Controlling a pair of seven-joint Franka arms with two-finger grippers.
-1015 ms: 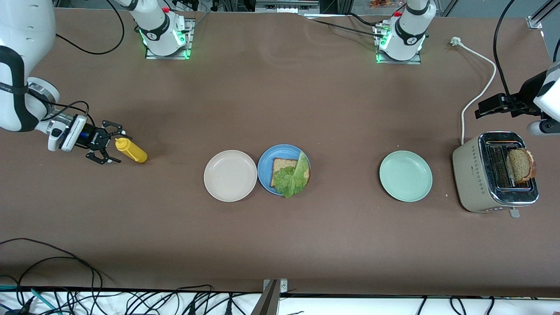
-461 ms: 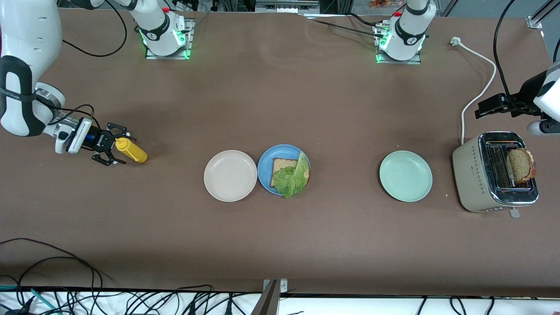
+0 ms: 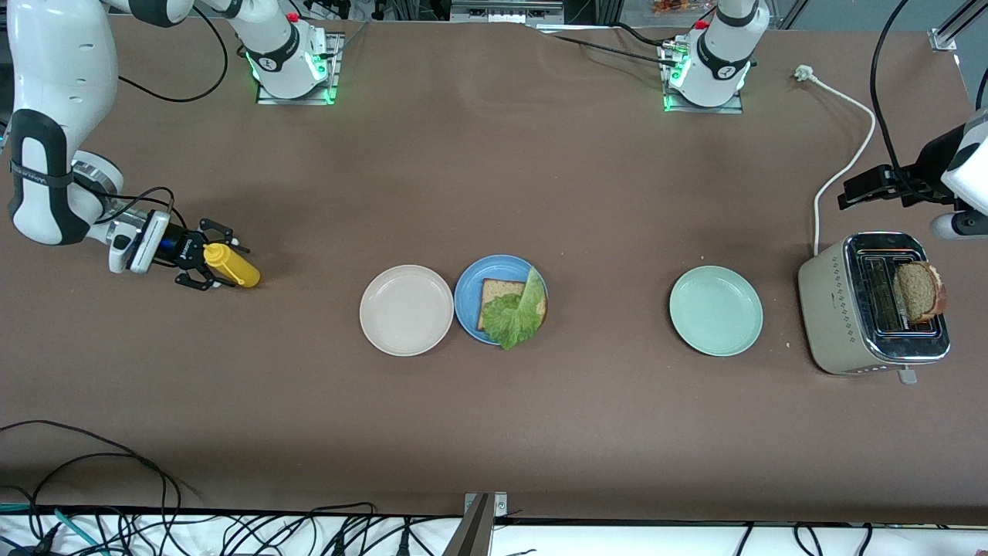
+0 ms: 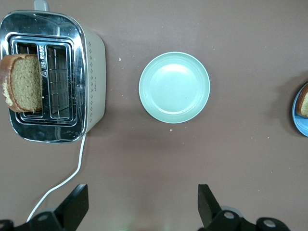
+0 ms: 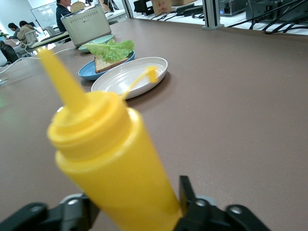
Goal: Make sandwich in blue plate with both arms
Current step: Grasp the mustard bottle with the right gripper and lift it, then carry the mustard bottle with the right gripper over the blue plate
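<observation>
The blue plate [image 3: 466, 287] holds one bread slice [image 3: 495, 294] with a green lettuce leaf [image 3: 515, 313] on top. A second bread slice [image 3: 918, 292] stands in the toaster [image 3: 841, 309]. At the right arm's end of the table my right gripper [image 3: 218, 259] is closing on an upright yellow squeeze bottle [image 3: 231, 265]. In the right wrist view the bottle [image 5: 110, 159] fills the gap of the right gripper [image 5: 130, 204]. My left gripper [image 3: 857, 191] waits open in the air beside the toaster, over bare table [image 4: 142, 192].
A cream-white plate [image 3: 406, 310] touches the blue plate on the side toward the right arm. A mint-green plate [image 3: 715, 310] lies between the blue plate and the toaster. The toaster's white cord [image 3: 845, 166] runs toward the left arm's base.
My right gripper has slid forward around the yellow bottle and its fingers are drawing in toward it. The left arm has not moved.
</observation>
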